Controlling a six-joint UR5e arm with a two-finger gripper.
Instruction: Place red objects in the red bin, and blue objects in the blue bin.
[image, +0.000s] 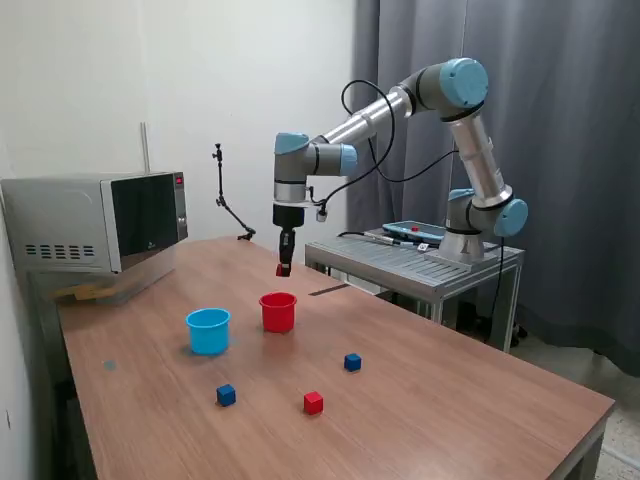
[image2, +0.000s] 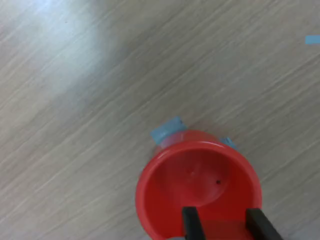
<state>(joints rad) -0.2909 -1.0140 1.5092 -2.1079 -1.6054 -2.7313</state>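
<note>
My gripper (image: 284, 268) hangs above the red bin (image: 278, 311), shut on a small red cube (image: 283, 269). In the wrist view the two dark fingers (image2: 190, 222) straddle a red patch over the open mouth of the red bin (image2: 197, 160), which looks empty inside. The light-blue bin (image: 208, 330) stands beside the red one, toward the exterior view's left. On the table nearer the camera lie a second red cube (image: 313, 402) and two dark blue cubes (image: 352, 362) (image: 226, 395).
A microwave (image: 100, 222) sits at the table's far corner on the exterior view's left. The arm's base stands on a metal stand (image: 415, 262) behind the table. Small blue tape marks (image2: 167, 130) lie on the wood by the red bin.
</note>
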